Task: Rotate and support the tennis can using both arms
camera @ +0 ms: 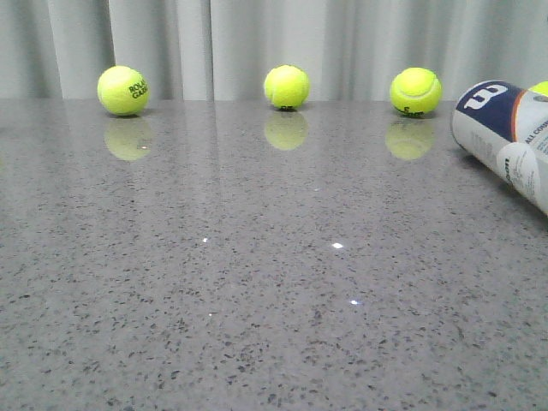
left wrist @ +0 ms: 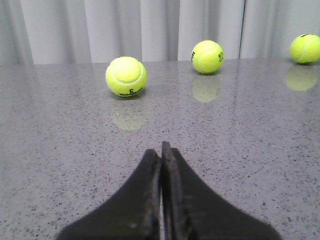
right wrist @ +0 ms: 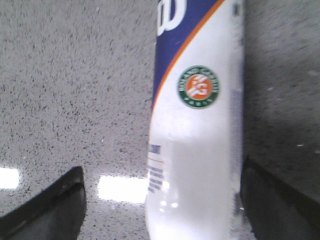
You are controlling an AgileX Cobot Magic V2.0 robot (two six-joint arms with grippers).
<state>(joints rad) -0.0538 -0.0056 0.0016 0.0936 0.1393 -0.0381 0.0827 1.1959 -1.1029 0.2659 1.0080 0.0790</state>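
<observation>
Tennis can (camera: pixel 505 137) is lying tilted at the far right table (camera: pixel 257 300) edge, beyond 3 tennis balls (camera: pixel 287 86). Right gripper (right wrist: pixel 160 200) is straddling it, jaws spread wide. Left gripper (left wrist: pixel 161 165) is sitting pressed closed, empty. Advice: centre the can before squeezing.

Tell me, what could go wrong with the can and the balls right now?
The can lies on its side at the table's right edge, so it might roll away. The right gripper is open around it, one finger close and the other far, so closing could push it sideways. The left gripper is shut, well short of the balls.
</observation>
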